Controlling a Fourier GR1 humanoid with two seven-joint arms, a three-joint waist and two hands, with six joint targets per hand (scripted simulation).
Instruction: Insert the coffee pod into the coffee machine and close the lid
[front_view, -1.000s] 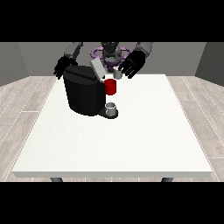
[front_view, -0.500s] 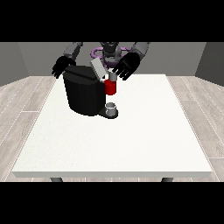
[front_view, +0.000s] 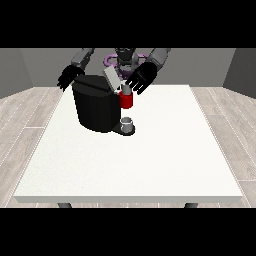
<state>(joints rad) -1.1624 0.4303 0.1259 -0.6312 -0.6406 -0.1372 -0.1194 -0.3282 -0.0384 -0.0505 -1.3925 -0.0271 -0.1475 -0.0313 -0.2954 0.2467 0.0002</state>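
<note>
Two black hands frame our coffee machine (front_view: 98, 107), which stands on the far left part of the white desk (front_view: 150, 160).

Starting at the left: the hand at the view's left (front_view: 69, 77) hovers by the machine's upper back corner, just beside the housing. Its fingers look spread and relaxed, holding nothing; whether it touches the housing we cannot tell.

Next comes the black machine itself, with its grey lid (front_view: 112, 78) tilted up and open above the top. At its front sits a red part (front_view: 127, 100), and below that a small grey cup (front_view: 127, 123) rests on the drip tray.

Just right of the lid we see the coffee pod (front_view: 126, 89), a small grey piece sitting on top of the red part, at the mouth of the machine. The hand at the view's right (front_view: 141, 79) hangs just to the right of it, palm turned down toward the pod. We cannot tell whether its fingers are pinching the pod or have let go of it.

Our guess is that the pod is being seated and the lid is not yet closed. The risk from here: if the pod sits tilted in its slot, bringing the lid down could jam it or knock it off toward the cup. A sideways brush from the nearby hand could also nudge the open lid or shift the machine.
</note>
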